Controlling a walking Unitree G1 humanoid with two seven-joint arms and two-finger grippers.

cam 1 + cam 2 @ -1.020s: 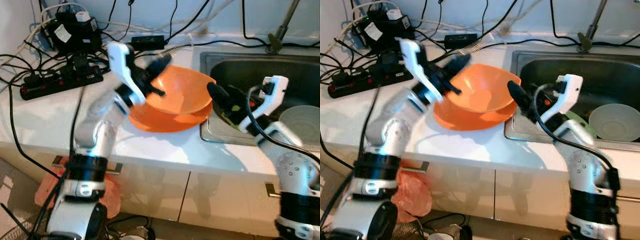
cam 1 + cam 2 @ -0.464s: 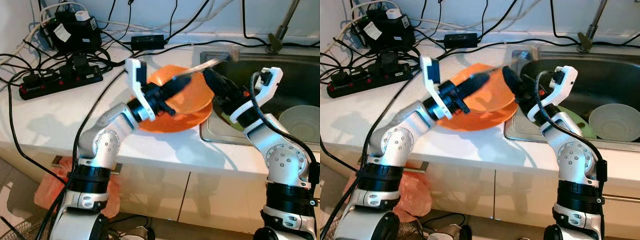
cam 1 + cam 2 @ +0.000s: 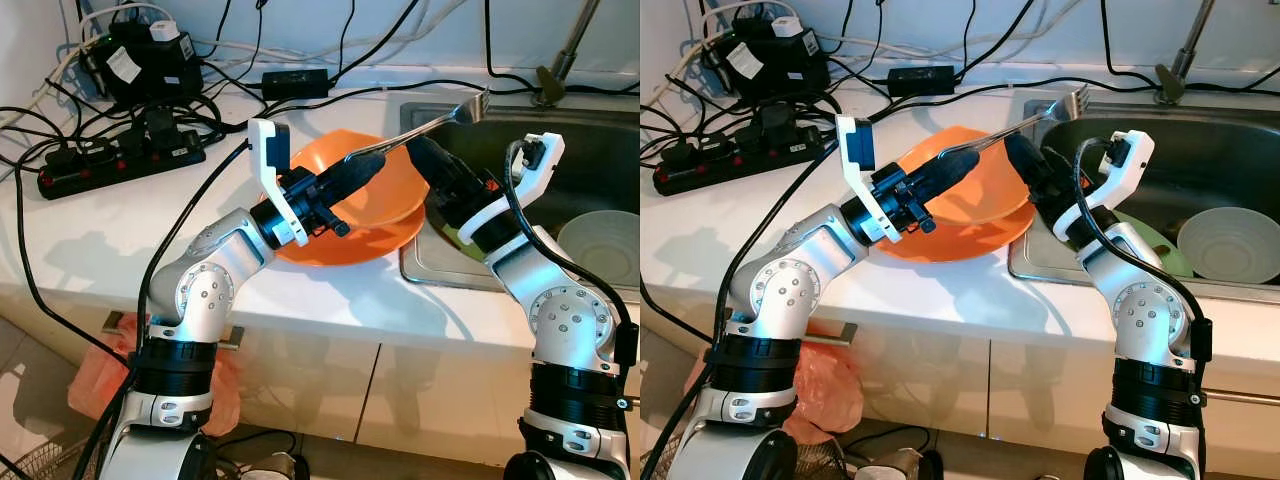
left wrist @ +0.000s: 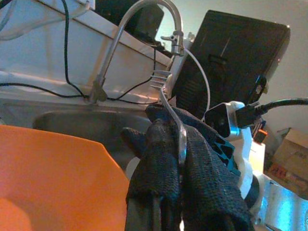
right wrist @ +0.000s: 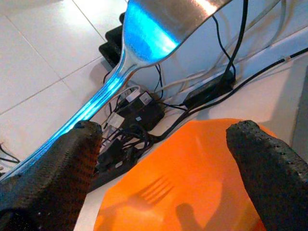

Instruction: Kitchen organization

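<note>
My left pincer (image 3: 365, 166) is clamped on the fork (image 3: 440, 117), lifted over the orange bowl (image 3: 375, 200) toward two o'clock. My right pincer (image 3: 425, 160), fingers apart, waits beside it; I judge stowing remains undone.

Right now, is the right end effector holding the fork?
No, the fork is clamped in the left end effector, while the right end effector is open beside it.

Both arms are silver, built of rounded jointed segments with black bands at the lower joints. Each wrist carries a white bracket with black cables looped along it. The fingers (image 4: 163, 178) are long, black and coarse-textured.
</note>
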